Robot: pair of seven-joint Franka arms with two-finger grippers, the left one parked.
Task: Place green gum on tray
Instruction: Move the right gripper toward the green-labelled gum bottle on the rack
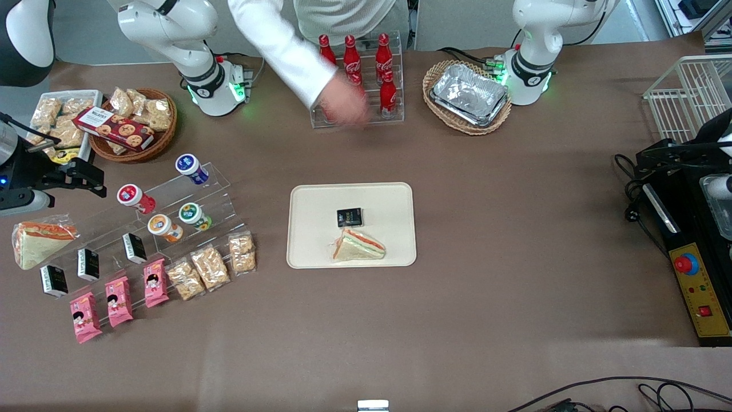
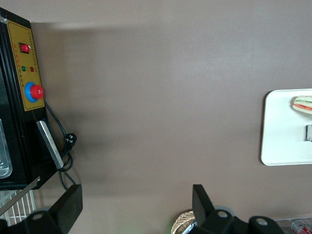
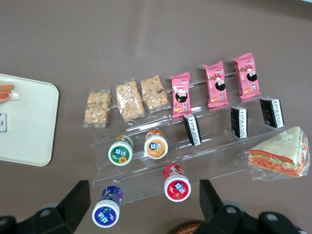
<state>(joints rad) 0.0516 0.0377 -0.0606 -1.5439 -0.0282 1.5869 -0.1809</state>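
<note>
So the green gum (image 1: 194,215) is sitting on the clear stepped rack (image 1: 171,217), right beside the orange gum (image 1: 164,226), with the red gum (image 1: 135,198) and blue gum (image 1: 191,168) on the step farther from the front camera. The tool (image 1: 86,177) hangs above the bench (image 1: 514,240) at the working arm's end, near the red gum but well apart from the green one, fingers (image 3: 78,202) spread wide with nothing between them. The tray (image 1: 303,200) is mid-bench, carrying a sandwich (image 1: 359,246) and a small black pack (image 1: 349,217).
</note>
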